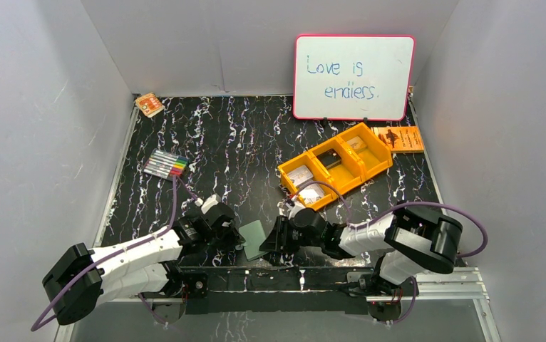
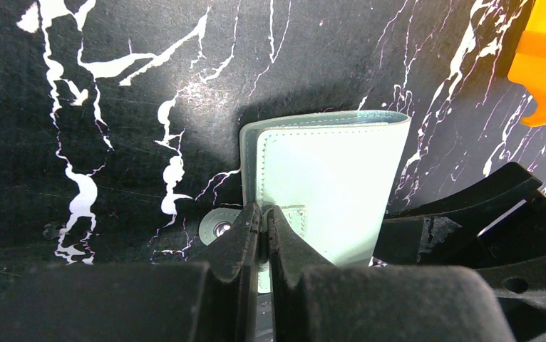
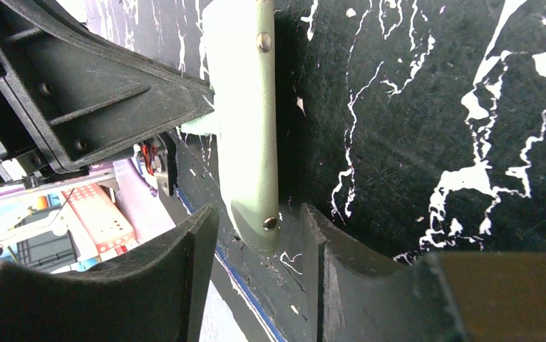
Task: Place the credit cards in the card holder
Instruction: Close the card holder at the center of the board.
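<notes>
The sage-green card holder lies on the black marble table near the front edge, between the two grippers. My left gripper is shut on the holder at its edge beside the strap, and the snap button sits just left of the fingers. My right gripper is open, its fingers either side of the rounded end of the holder's flap without pinching it. Pale credit cards lie in the compartments of the orange tray, away from both grippers.
A whiteboard leans on the back wall, with an orange booklet below its right end. A marker pack and a small orange packet lie at the left. The table's front edge runs right under the right gripper.
</notes>
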Tool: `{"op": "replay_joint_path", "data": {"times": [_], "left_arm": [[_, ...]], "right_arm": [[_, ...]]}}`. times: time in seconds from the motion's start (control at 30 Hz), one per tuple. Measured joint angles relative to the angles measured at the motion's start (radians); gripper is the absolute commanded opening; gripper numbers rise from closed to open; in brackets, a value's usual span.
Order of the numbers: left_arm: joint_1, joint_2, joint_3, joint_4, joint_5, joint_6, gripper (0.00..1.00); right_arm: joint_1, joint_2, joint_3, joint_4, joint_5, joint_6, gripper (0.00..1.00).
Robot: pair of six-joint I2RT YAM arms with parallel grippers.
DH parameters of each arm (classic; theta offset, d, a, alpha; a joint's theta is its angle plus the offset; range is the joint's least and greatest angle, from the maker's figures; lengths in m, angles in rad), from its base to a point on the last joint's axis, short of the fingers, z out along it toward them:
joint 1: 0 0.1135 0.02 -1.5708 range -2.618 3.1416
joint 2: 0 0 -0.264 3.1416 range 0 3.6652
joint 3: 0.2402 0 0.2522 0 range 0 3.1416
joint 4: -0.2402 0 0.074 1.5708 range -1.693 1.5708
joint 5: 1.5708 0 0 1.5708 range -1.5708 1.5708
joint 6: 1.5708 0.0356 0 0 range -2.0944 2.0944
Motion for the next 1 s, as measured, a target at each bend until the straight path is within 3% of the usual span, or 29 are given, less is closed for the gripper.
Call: {"op": "replay_joint_path", "data": {"times": [0.13,0.63,0.7,0.93,1.0], "left_arm": [[0.0,0.0,-0.001,0.0,0.0,-0.005,0.0],[0.0,0.0,-0.001,0.0,0.0,-0.008,0.0],[0.0,0.0,-0.002,0.0,0.0,-0.008,0.0],[0.0,0.0,-0.001,-0.005,-0.001,-0.007,0.01],[0.0,-0.002,0.003,-0.014,-0.004,-0.008,0.19]], "right_arm": [[-0.001,0.021,-0.01,0.043,-0.002,0.008,0.47],[-0.001,0.126,0.04,0.116,-0.046,0.0,0.43],[-0.004,0.138,0.05,0.118,-0.057,-0.002,0.37],[-0.013,0.157,0.068,0.118,-0.088,-0.024,0.01],[-0.012,0.144,0.075,0.09,-0.085,-0.048,0.0]]}}
